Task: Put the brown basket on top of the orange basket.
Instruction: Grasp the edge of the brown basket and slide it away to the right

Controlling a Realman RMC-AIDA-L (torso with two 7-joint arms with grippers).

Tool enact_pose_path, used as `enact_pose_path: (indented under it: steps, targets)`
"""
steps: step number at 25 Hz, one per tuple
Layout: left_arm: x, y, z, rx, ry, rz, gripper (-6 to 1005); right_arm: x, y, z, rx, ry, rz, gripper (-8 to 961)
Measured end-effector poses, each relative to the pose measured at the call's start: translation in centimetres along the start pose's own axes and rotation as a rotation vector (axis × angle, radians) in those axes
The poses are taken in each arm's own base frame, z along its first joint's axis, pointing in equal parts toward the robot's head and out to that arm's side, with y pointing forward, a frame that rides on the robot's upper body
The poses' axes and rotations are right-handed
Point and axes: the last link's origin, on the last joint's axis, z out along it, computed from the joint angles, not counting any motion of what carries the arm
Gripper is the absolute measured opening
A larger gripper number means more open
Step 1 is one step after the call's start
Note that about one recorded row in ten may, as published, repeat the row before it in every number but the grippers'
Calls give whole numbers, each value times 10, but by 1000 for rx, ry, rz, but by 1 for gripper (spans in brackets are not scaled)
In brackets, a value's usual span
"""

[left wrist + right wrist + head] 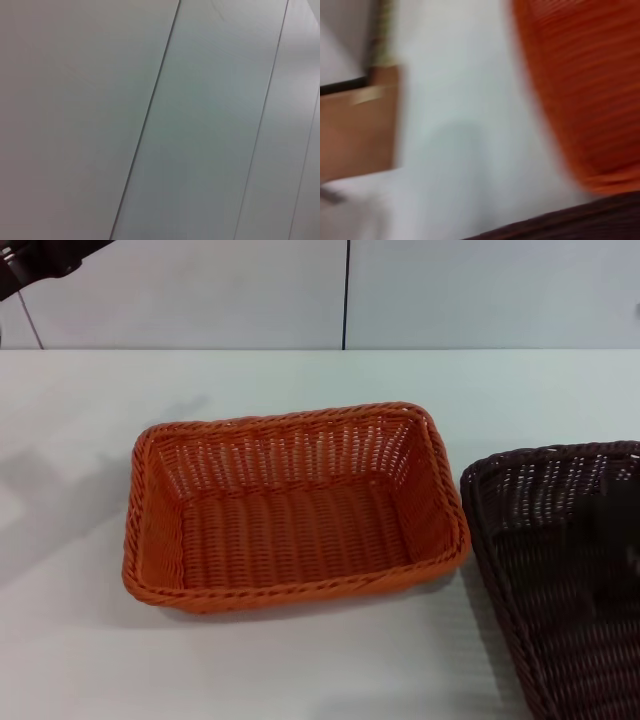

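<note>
The orange basket [295, 510] stands upright and empty in the middle of the white table. It also shows in the right wrist view as the orange basket [580, 85], blurred. The brown basket [565, 570] stands just to its right, a small gap apart, and is cut off by the picture's right and lower edges. Its dark rim [580, 220] shows in the right wrist view. A dark part of my left arm [35, 265] shows raised at the far left, away from both baskets. My right gripper's fingers show dark and blurred against the brown basket in the head view; the left gripper's fingers don't show in any view.
The white table [80, 420] stretches left of and behind the orange basket, up to a pale panelled wall [200, 290]. The left wrist view holds only wall panels [210, 120]. A brown wooden piece [355, 130] shows beyond the table's edge in the right wrist view.
</note>
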Motion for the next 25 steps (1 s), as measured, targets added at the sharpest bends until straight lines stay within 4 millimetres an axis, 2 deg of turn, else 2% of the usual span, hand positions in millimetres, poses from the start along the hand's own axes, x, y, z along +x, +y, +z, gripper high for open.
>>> enact_pose_path:
  steps: [5, 12, 15, 25]
  targets:
    - [-4, -1, 2, 0, 1, -18, 840, -1, -17, -31, 176, -25, 21, 678]
    - [0, -1, 0, -2, 31, -28, 840, 0, -40, -53, 356, 22, 64, 678]
    - [0, -1, -1, 0, 37, -31, 840, -2, -48, -51, 397, 46, 44, 678]
    - [-1, -1, -2, 2, 34, -51, 841, 10, -66, -19, 420, 135, -57, 678]
